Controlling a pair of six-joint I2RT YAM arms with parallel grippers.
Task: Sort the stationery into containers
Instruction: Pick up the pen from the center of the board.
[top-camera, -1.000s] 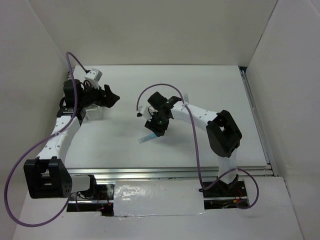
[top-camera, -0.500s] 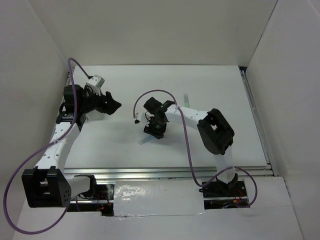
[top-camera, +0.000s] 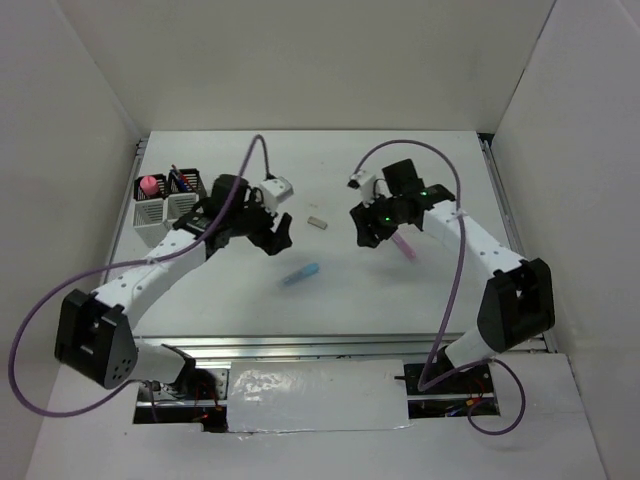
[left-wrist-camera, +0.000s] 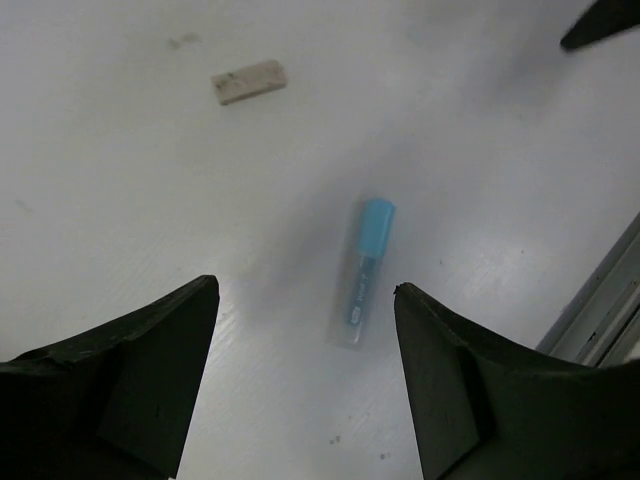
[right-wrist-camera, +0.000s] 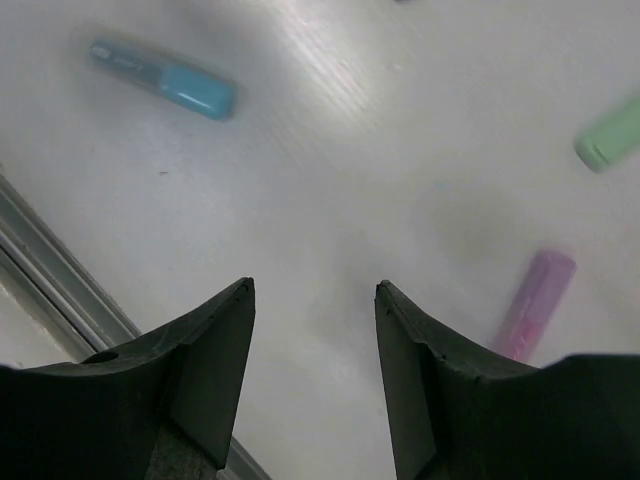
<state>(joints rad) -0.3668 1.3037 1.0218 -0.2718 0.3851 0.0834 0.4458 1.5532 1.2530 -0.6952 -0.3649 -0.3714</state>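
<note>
We see the left gripper (left-wrist-camera: 302, 290) spread wide and empty, the light-blue marker (left-wrist-camera: 365, 270) on the table between its fingertips, cap toward 12 o'clock, label unreadable. The right gripper (right-wrist-camera: 315, 286) is also parted, with the lilac marker (right-wrist-camera: 535, 305) at 3 o'clock.

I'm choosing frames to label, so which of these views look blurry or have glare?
Top view: sharp, evenly lit, soft shadows only. Left wrist view: blue marker looks smeared, eraser fairly crisp. Right wrist view: blue marker and lilac marker soft, pale glare streak on the table.
</note>
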